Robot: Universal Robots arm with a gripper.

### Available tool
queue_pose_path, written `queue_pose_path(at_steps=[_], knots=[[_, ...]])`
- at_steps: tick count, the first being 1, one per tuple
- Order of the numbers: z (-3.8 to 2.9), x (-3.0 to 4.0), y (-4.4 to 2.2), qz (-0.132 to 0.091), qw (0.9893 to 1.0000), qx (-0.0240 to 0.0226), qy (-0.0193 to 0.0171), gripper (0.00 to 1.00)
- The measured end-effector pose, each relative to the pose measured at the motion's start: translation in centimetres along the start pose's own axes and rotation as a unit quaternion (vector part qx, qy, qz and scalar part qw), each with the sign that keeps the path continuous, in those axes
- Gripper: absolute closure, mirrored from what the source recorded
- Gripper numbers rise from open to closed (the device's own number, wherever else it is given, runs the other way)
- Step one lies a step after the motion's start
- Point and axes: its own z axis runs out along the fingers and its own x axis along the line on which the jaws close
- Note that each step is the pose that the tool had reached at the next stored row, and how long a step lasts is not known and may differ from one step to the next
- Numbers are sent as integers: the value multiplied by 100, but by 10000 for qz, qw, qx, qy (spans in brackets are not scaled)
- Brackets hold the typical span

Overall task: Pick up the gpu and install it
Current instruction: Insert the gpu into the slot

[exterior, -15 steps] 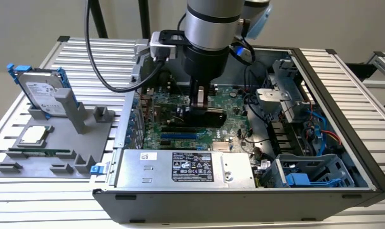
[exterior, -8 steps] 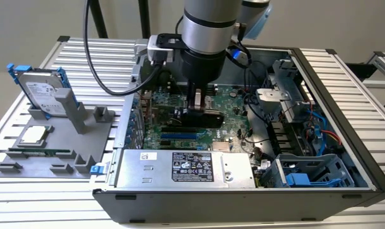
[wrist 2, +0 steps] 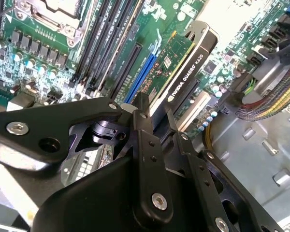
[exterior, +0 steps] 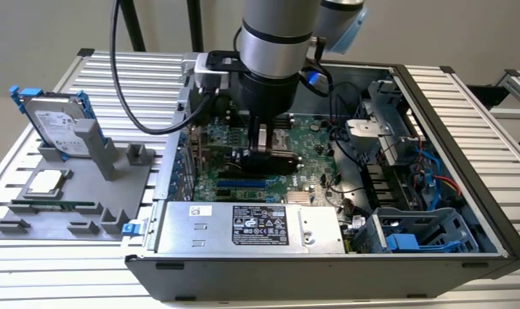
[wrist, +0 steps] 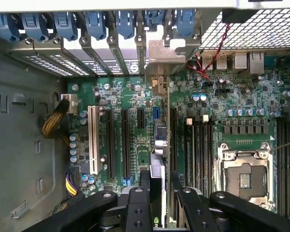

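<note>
While hand (wrist 2: 157, 121) grips gpu (wrist 2: 183, 63), motherboard (wrist: 135, 96) lies below.

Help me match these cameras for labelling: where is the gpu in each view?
Exterior view: gpu upright over the motherboard.
Second wrist view: gpu slanting beside the blue slot.
First wrist view: gpu edge-on over the motherboard.
Shared landmark: CPU socket.

Even, soft light fills the exterior view; the slatted tabletop (exterior: 466, 96) is bright, and only weak shadows lie inside the case (exterior: 329, 270). The arm (exterior: 273, 45) shows a pale sheen down its metal barrel. In the second wrist view, glare whitens the frame's upper right, and the black hand (wrist 2: 150, 145) up close is soft. The first wrist view is sharp on the board (wrist: 193, 121), dimmer at lower left.
</note>
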Motion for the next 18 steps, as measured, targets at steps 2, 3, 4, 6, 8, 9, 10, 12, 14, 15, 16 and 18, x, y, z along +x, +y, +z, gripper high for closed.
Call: queue_pose_path(at_steps=[2,3,4,6,8,9,10,12,14,15,16,18], knots=[[18,1,15,-9,10000,0,0,100],[23,2,20,-14,10000,0,0,100],[25,2,25,-17,10000,-1,2,100],[27,2,31,-18,10000,-1,2,100],[28,2,30,-19,10000,0,1,100],[29,2,31,-19,10000,0,0,100],[29,2,33,-19,10000,0,0,100],[29,2,34,-18,10000,0,1,100],[29,2,35,-19,10000,0,0,100],[29,2,34,-19,10000,0,1,100],[29,2,35,-19,10000,1,1,100],[32,3,39,-18,10000,1,0,100]])
